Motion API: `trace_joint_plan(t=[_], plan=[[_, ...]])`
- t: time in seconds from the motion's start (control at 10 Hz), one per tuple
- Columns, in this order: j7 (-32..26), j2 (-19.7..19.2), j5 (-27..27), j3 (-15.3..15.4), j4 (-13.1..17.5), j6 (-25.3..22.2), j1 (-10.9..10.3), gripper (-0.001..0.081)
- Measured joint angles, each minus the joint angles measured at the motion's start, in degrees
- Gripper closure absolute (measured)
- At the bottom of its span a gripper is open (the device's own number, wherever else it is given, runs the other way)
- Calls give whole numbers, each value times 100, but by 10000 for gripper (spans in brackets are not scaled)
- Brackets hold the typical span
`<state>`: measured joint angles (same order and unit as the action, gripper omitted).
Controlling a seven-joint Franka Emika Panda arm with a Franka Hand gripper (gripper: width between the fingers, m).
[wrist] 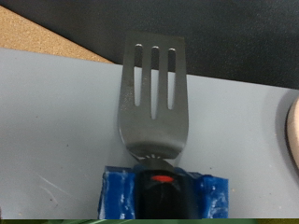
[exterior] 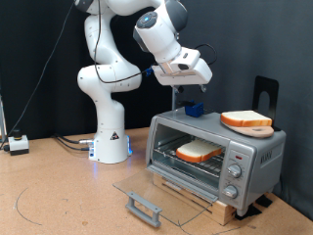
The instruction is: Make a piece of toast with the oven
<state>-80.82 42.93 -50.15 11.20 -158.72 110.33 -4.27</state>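
Cables (exterior: 68,143) are seen on the table (exterior: 59,191) at the exterior view's left, beside one white arm (exterior: 103,88). One glass door (exterior: 147,188) is laid open, flat. One oven (exterior: 217,157) is seen behind it, with one piece of toast (exterior: 200,151) on its rack. One gripper (exterior: 186,86) is held above the oven's top, over one blue block (exterior: 194,110). One spatula (wrist: 149,93) with three slots is shown standing in that block. The fingers are spread. One slice of bread (exterior: 246,120) with crust-coloured edges is laid on the oven's right.
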Motion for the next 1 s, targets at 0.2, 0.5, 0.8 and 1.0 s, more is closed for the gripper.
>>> trace_joint_plan(t=[0.2,0.5,0.8,1.0], plan=[[-63,-44,3,-147,-32,139,114,-3],[-296,-159,126,-706,-28,37,478,-3],[-525,-357,605,-1218,51,-122,811,-3],[-621,-484,679,-1318,119,-197,867,-3]])
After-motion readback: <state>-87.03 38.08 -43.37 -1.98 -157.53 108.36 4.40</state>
